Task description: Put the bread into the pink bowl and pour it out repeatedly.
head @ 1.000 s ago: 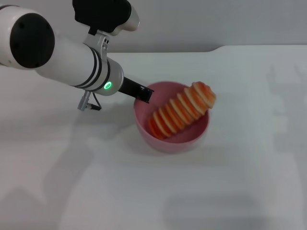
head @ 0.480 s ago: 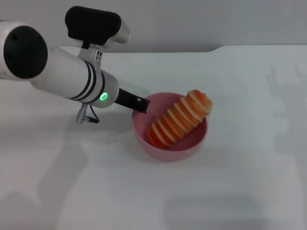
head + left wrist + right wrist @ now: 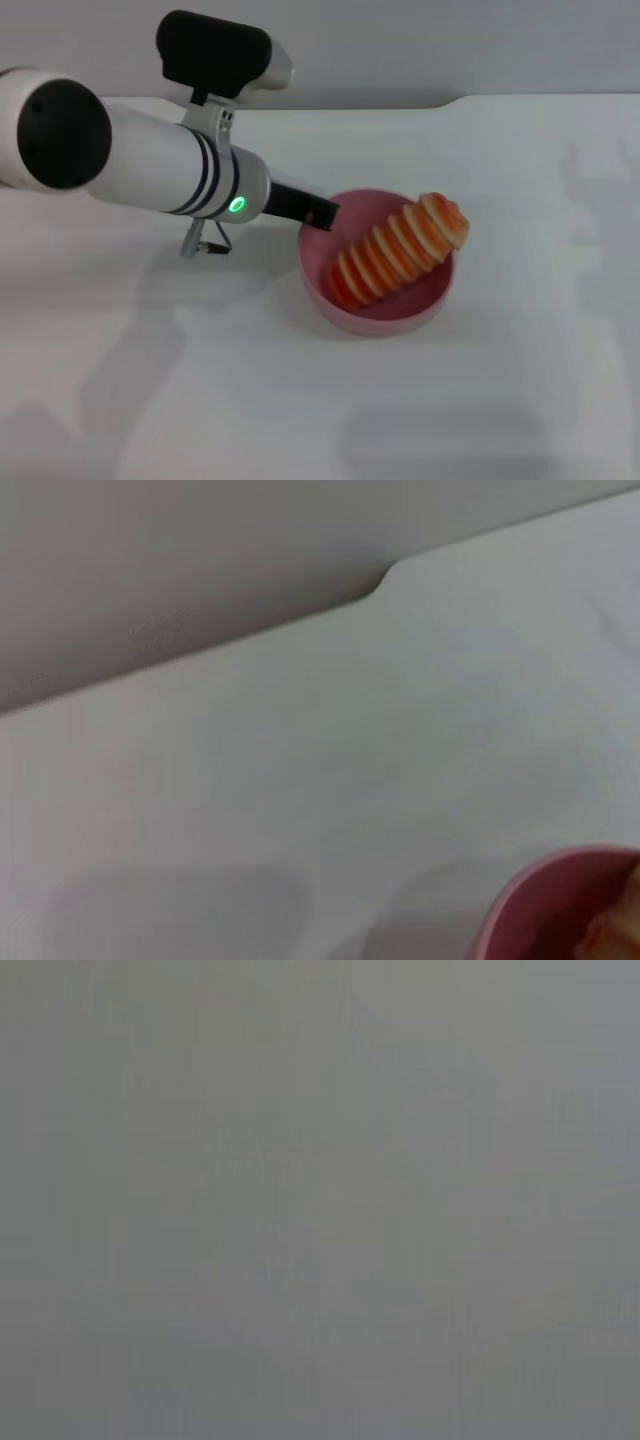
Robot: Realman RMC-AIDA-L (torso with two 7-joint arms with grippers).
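The pink bowl (image 3: pixel 384 322) stands on the white table, right of centre in the head view. The bread (image 3: pixel 400 251), striped orange and cream, lies slanted inside it, with its upper end sticking out over the far right rim. My left gripper (image 3: pixel 321 213) reaches in from the left and is shut on the bowl's far-left rim. The left wrist view catches only a part of the pink bowl (image 3: pixel 545 905) and a sliver of the bread (image 3: pixel 612 935). My right arm does not show in the head view, and its wrist view is plain grey.
The white table (image 3: pixel 520 380) stretches all around the bowl. Its back edge (image 3: pixel 455 100) has a step against the grey wall. A small cable loop (image 3: pixel 205 243) hangs under my left forearm.
The bowl, held by my left gripper, has shifted to the right and slightly toward me with the bread inside. The bread stays slanted over the rim.
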